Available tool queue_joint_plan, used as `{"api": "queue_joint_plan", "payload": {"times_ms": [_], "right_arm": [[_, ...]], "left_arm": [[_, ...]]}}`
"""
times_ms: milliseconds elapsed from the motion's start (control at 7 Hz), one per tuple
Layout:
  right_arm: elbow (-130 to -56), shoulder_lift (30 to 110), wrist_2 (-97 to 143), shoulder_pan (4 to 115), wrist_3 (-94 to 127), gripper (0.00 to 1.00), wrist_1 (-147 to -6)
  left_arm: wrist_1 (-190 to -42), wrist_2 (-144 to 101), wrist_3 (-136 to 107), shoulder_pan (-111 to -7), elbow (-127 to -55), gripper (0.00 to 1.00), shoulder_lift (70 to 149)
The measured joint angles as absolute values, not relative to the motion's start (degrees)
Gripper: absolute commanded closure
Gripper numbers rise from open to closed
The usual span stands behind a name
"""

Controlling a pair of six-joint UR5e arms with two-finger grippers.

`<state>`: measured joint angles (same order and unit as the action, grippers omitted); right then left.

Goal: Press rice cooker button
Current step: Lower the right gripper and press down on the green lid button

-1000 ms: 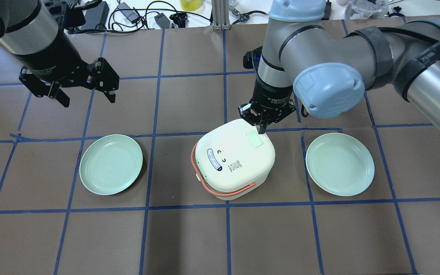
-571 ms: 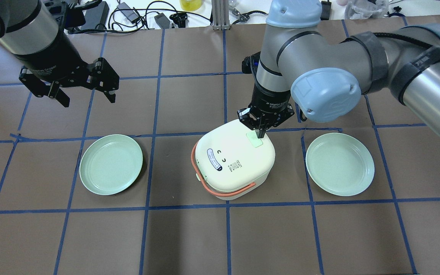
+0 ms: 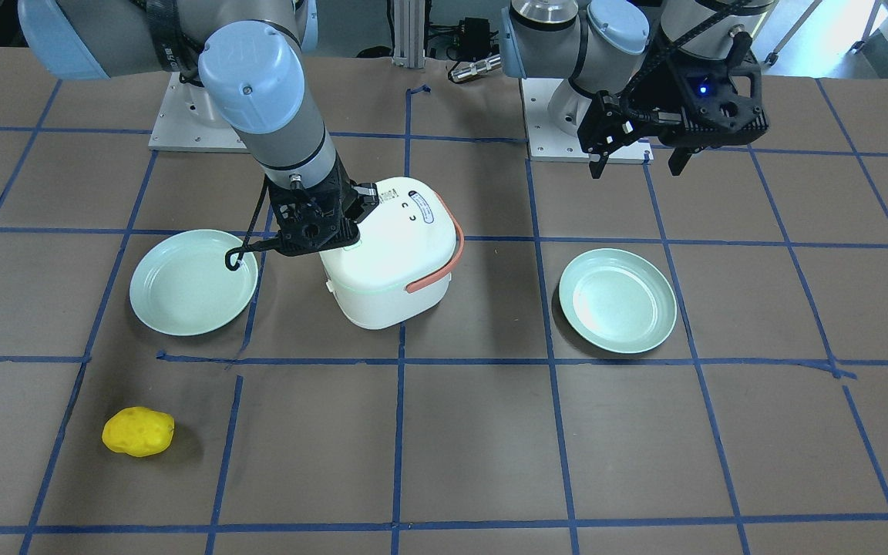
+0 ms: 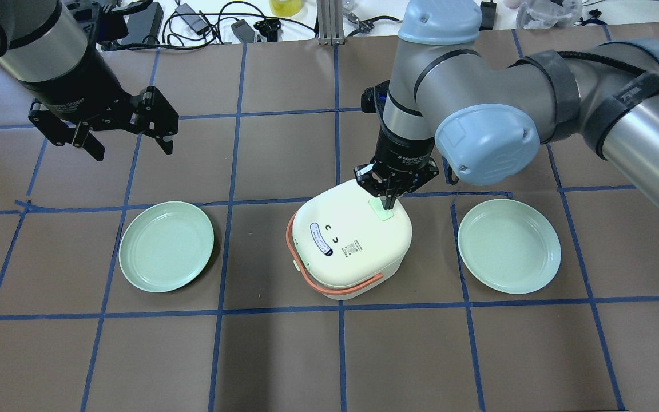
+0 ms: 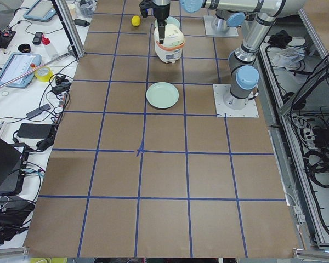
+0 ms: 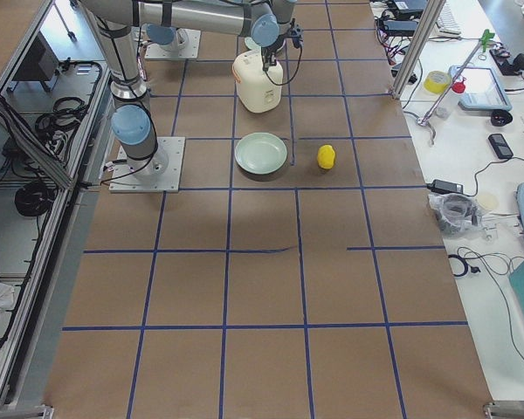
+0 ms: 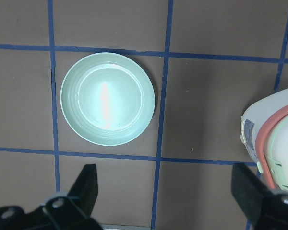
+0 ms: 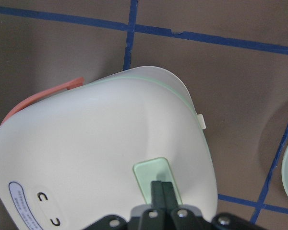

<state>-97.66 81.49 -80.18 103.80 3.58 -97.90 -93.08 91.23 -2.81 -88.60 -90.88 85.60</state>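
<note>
A white rice cooker [image 4: 352, 240] with an orange handle stands at the table's middle; it also shows in the front view [image 3: 382, 254]. Its pale green button [image 4: 382, 210] sits on the lid's far right part. My right gripper [image 4: 389, 201] is shut, fingers pointing down, tips on the button. In the right wrist view the shut fingertips [image 8: 162, 189] rest on the green button [image 8: 151, 172]. My left gripper [image 4: 129, 146] is open and empty, held high above the table's far left, away from the cooker. It also shows in the front view [image 3: 637, 158].
Two pale green plates lie either side of the cooker, one on the left [image 4: 166, 246] and one on the right [image 4: 508, 246]. A yellow lump [image 3: 138, 432] lies beyond the right plate. Cables and gear [image 4: 203, 23] lie beyond the far edge.
My right gripper has barely moved and is still at the button. The left arm has not moved.
</note>
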Motion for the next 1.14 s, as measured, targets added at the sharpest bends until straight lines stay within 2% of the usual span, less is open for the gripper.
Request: {"api": "queue_joint_plan", "payload": {"times_ms": [714, 857, 1000, 1143], "right_arm": [[-98.89, 81.56, -80.10, 103.80, 3.68, 1.00, -98.06], [-98.35, 81.56, -80.07, 103.80, 3.79, 0.90, -98.17], [-97.12, 81.74, -80.02, 103.80, 5.50, 0.48, -98.10], [-95.19, 82.03, -79.97, 103.82, 9.42, 0.01, -97.74]], "left_arm": [[-93.07, 91.23, -2.81, -88.59, -90.88, 0.00, 85.61], [-93.08, 91.23, -2.81, -88.59, -90.88, 0.00, 85.62], [-93.08, 91.23, -2.81, -88.59, -90.88, 0.00, 85.63], [-93.08, 91.23, -2.81, -88.59, -90.88, 0.00, 85.63]]}}
